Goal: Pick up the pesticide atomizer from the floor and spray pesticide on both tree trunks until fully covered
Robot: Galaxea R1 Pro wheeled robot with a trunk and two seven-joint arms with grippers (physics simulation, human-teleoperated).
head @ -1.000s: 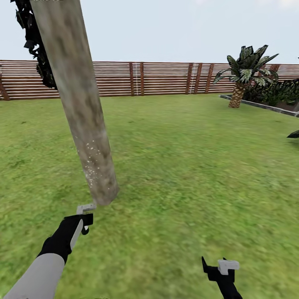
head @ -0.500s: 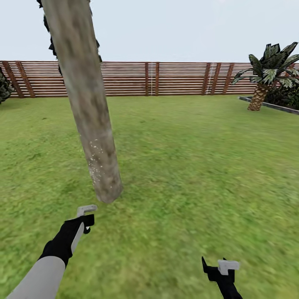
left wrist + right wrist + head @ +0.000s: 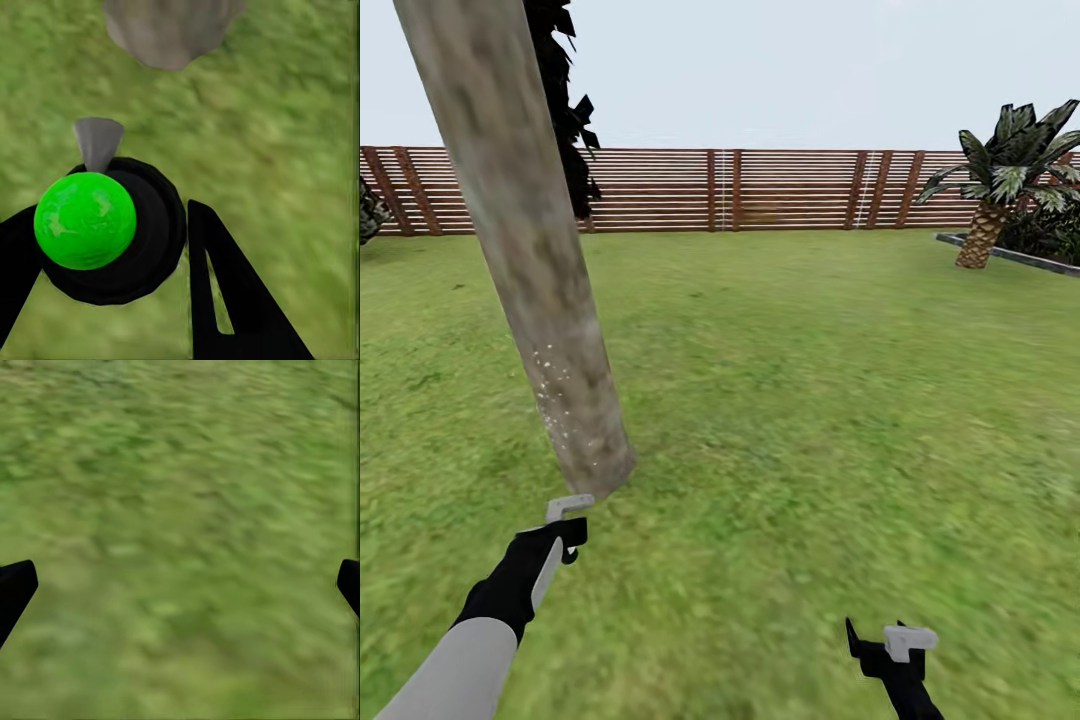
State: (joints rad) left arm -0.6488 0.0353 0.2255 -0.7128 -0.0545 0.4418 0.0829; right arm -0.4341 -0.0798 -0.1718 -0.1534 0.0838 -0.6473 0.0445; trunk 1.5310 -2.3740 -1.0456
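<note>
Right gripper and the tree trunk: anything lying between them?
In the head view, nothing but grass between the right gripper and the tree trunk.

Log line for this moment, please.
left tool: shut on atomizer, nozzle facing tree trunk | right tool: open over grass

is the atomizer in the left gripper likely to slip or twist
Probably stiff: the atomizer looks like a hard round body with a glossy green cap. That roundness could let it twist between the left gripper fingers. It looks small, so likely light, though the pictures cannot confirm this.
</note>
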